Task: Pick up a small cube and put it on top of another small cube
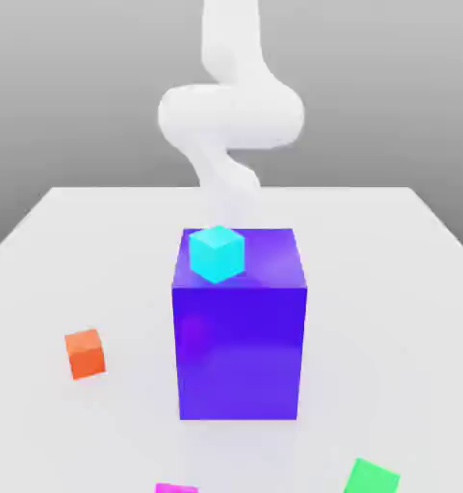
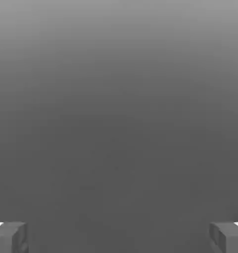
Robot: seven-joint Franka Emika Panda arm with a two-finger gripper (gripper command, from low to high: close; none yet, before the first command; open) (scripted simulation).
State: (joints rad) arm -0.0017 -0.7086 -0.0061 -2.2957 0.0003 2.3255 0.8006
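A white desk fills the lower part of the exterior view, its far edge meeting a grey backdrop. Behind the middle of the desk the white arm rises in a curling, blurred shape. Near the desk's centre stands a tall blue-violet block, the largest thing on the surface, upright and square to the camera. On its top face, toward the exterior view's left and near front edge, sits a small cyan cube, touching the block's top. An orange cube rests on the desk well apart from the block, on the exterior view's left. At the near edge a green cube lies toward the exterior view's right, and a magenta cube is cut off by the frame's edge, left of centre. In the hand view the end effector is released, its two grey fingertips standing wide apart with nothing between them, over a plain grey ground.
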